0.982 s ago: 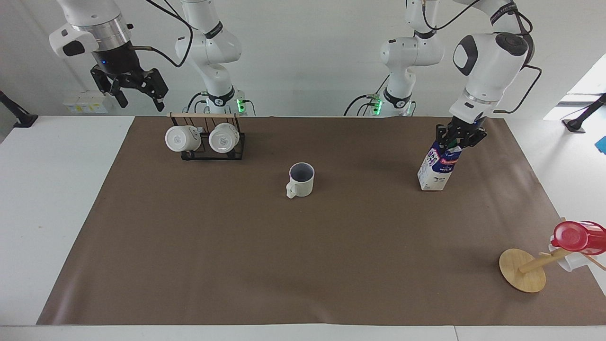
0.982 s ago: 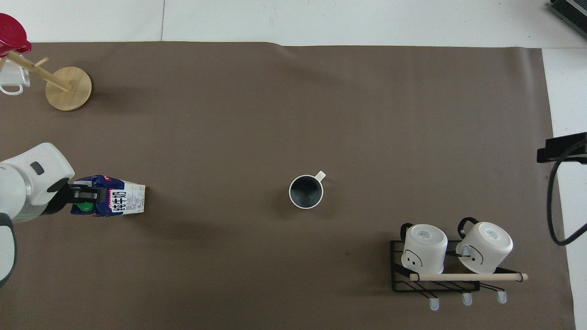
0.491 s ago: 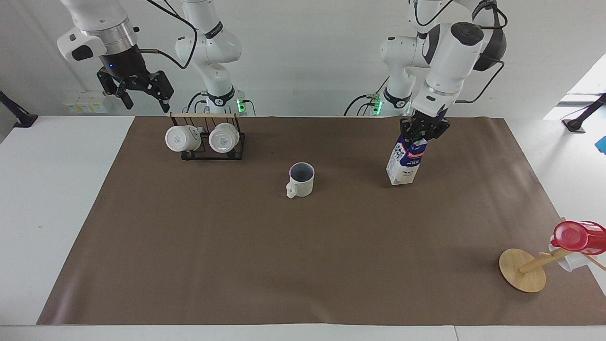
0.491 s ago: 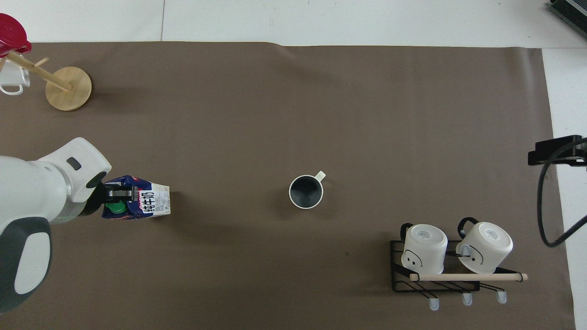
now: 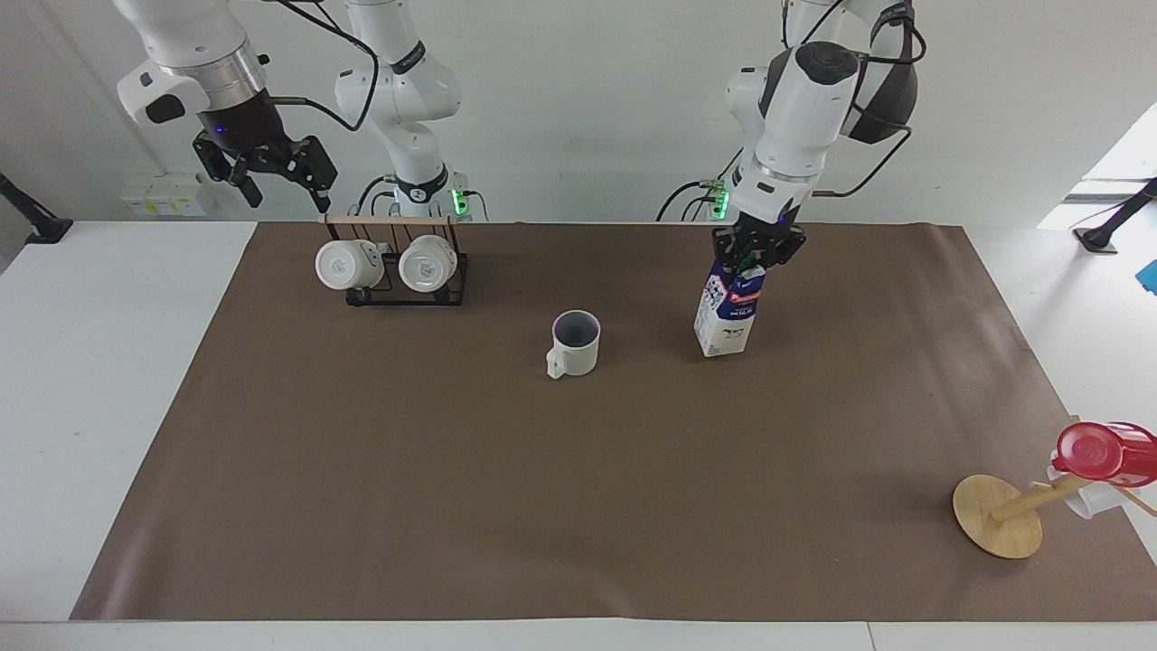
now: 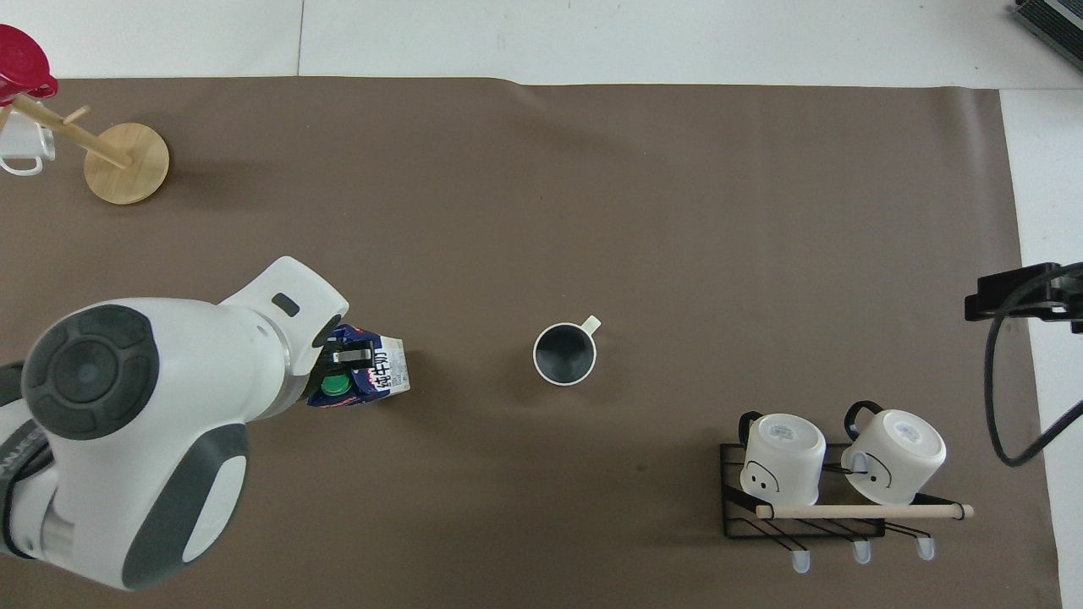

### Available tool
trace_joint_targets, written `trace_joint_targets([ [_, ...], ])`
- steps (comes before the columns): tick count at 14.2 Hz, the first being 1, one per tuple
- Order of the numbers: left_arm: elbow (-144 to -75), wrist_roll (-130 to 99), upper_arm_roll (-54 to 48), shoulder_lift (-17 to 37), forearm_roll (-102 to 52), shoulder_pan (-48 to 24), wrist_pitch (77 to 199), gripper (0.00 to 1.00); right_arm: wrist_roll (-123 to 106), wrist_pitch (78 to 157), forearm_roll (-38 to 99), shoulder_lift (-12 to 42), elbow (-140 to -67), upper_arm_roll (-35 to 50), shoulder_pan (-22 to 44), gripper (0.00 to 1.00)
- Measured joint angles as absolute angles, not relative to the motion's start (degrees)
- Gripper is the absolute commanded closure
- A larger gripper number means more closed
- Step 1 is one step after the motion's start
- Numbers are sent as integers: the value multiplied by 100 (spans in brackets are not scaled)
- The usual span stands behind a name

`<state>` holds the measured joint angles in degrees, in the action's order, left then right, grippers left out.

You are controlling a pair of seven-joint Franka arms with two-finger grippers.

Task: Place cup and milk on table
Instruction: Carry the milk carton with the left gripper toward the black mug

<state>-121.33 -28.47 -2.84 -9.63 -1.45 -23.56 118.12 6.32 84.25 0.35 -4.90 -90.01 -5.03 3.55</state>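
Table (image 5: 108,380), white, wide brown mat (image 5: 578,506) over most of it.

Left arm reaches in over the mat. Left gripper (image 5: 756,256) clamped on the gabled top of the milk (image 5: 728,312). Carton hangs tilted, base toward the cup, just above or barely at the mat; contact cannot be told from either view.

Right arm waits raised at its own end. Right gripper (image 5: 274,172) open, empty, over the table edge by the black mug rack (image 5: 407,287). Two white mugs (image 5: 348,265) hang on that rack.

Wooden mug tree (image 5: 999,515) stands at the left arm's end, far from the robots, a red cup (image 5: 1098,449) on a peg.

Cup (image 5: 576,344) upright mid-mat, handle pointing away from the robots, nothing touching it. Milk is beside it, well apart, toward the left arm's end.

Risks, as judged:
- Carton released while tilted could tip over; cause, base not flat on the mat.
- Travel carried further toward the cup could knock it; cause, low carry height.
- Pinch on the gable is narrow; carton may swing or slip.

Hard to read:
- Overhead, the left arm's wrist covers much of the carton; green cap (image 6: 336,386) just shows.
- Right gripper is cut at the overhead frame's edge.
- A pale mug on the tree is mostly hidden.
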Motion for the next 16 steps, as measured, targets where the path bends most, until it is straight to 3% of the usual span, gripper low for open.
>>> trace_joint_targets([
  [4,-12037,-3239,-296,-538,-145,-2701,12198,56,632,8425,35,-497,-9124,-564,248,0],
  [16,-11718,-3808,-312,-240,-156,-2963,12298,56,654,8548,35,-530,-9135,-377,215,0],
])
